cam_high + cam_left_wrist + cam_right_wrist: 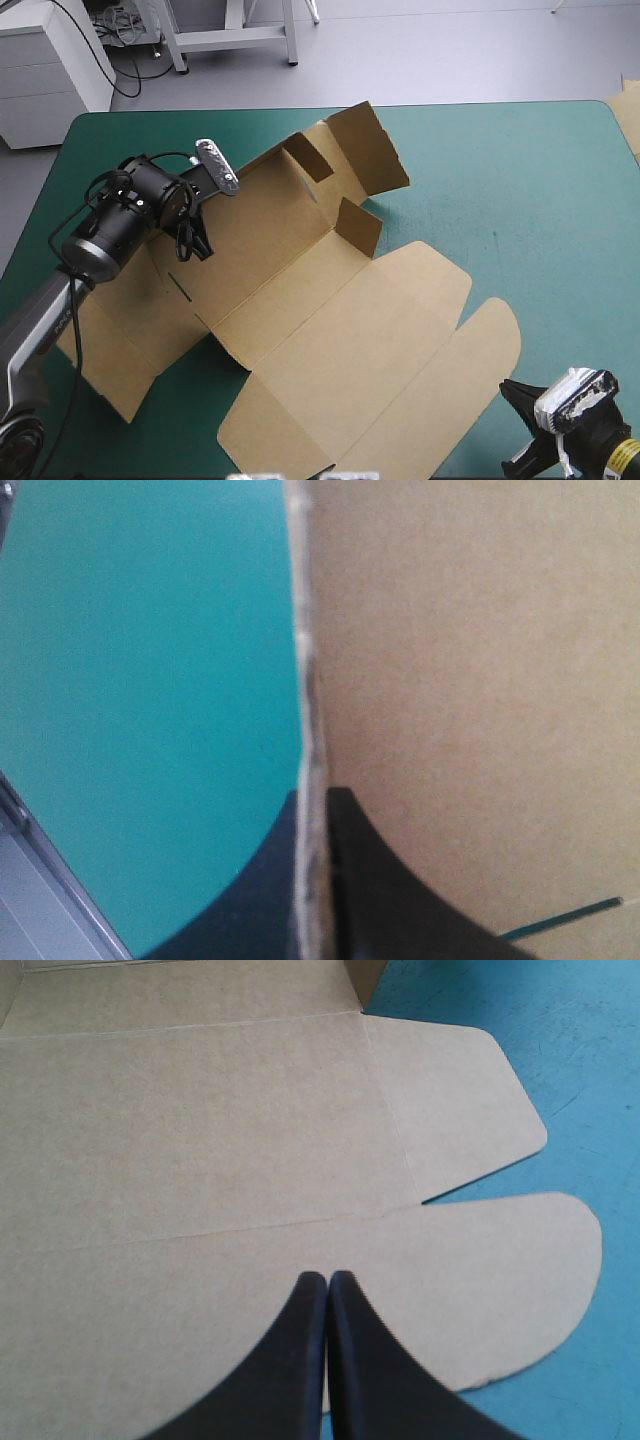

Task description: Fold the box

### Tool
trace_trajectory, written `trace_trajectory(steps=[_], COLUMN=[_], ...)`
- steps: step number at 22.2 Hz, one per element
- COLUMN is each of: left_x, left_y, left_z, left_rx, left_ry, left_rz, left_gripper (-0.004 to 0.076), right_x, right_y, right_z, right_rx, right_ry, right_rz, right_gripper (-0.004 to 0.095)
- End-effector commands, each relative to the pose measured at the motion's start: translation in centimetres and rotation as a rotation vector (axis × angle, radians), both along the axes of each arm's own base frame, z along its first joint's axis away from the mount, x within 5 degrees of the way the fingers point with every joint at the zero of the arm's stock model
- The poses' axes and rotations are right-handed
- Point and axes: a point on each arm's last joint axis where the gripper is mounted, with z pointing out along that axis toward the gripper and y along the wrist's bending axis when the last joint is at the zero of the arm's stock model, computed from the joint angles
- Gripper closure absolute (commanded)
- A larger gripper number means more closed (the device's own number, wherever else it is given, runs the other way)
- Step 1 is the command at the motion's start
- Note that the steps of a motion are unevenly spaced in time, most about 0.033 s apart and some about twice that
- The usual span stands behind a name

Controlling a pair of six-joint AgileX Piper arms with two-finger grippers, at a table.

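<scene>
Box (330,300) lies opened out as one brown sheet over the left and middle of the tabletop (530,180), its near part flat and its far wall lifted by the left end effector. Along the box's far side you have three raised parts: a large end flap (365,150) tilted up, a small tab (305,158) just beside it, and a second small tab (360,228) standing nearer the sheet's middle. The large wall held by the left end effector also stands raised. Two rounded flaps lie flat on the box's right side, the nearer one (500,1290) and the farther one (455,1110), separated by a narrow cut. The left end effector (315,798) is over the left part of the box and is clenched on a raised edge of the board: the sheet's edge runs up between its two black fingers, with teal-green cover on one side and brown board on the other. The left arm crosses above the box's left corner, so that corner is partly hidden from above. The right end effector (327,1275) is clenched with nothing in it, fingers meeting in a point; it sits off the box, near the nearer rounded flap and aimed across it. Right of the box and beyond its far flap the cover is bare, giving you open room. The box's left side comes close to the tabletop's left edge. A pale brown strip (628,115) shows well to the right of the box, at the tabletop's far right edge.
</scene>
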Motion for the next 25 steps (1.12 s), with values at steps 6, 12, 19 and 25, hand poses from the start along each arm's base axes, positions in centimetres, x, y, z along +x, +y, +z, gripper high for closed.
trace_trajectory(steps=[6,12,19,25], left_x=[-2.8,-4.2,-7.9,-8.7], left_y=[-7.6,-10.0,-12.1,-11.0], left_z=[3.6,3.2,-0.2,-0.5], left_rx=[0.072,0.093,0.161,0.186], left_ry=[-0.303,-0.343,-0.505,-0.629], left_rz=[-0.427,-0.55,-0.688,-0.705], left_gripper=[0.0733,0.0733,0.0733,0.0733], right_x=[0.3,0.3,0.3,0.4], right_y=[0.1,0.1,0.0,-0.1], right_z=[1.3,1.3,1.3,1.3], right_rx=[0.036,0.035,0.022,0.02], right_ry=[-0.073,-0.074,-0.084,-0.086], right_rz=[-0.008,-0.008,-0.014,-0.019], right_gripper=[0.0926,0.0926,0.0926,0.0926])
